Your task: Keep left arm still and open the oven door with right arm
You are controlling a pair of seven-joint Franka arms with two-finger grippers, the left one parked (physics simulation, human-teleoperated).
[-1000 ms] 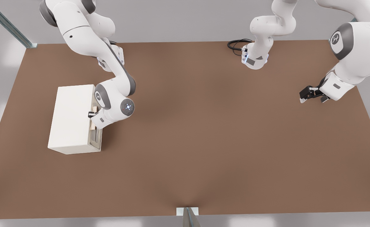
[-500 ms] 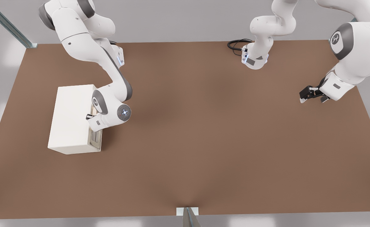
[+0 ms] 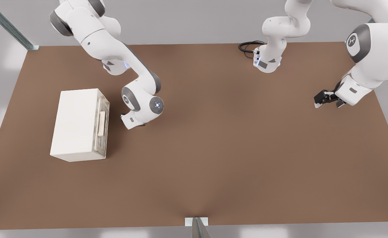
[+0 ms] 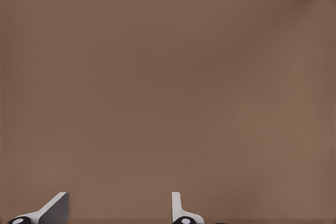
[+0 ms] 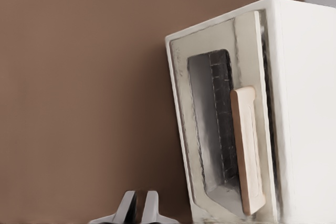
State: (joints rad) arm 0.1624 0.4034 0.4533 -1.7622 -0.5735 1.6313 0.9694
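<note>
The oven door (image 3: 102, 124) is sitting slightly ajar on the oven (image 3: 76, 124) at nine o'clock on the table (image 3: 213, 148), so opening is not done. The gripper (image 5: 139, 205) is hovering apart at its three o'clock, fingers pressed together, holding nothing; swinging the door fully open is left.

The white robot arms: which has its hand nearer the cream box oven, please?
The right arm, front view's left; its shut hand hovers beside the cream oven door.

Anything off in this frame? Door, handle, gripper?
One oddity: the gripper is shut on nothing, clear of the handle, beside the oven. The oven door looks slightly ajar and undamaged.
</note>
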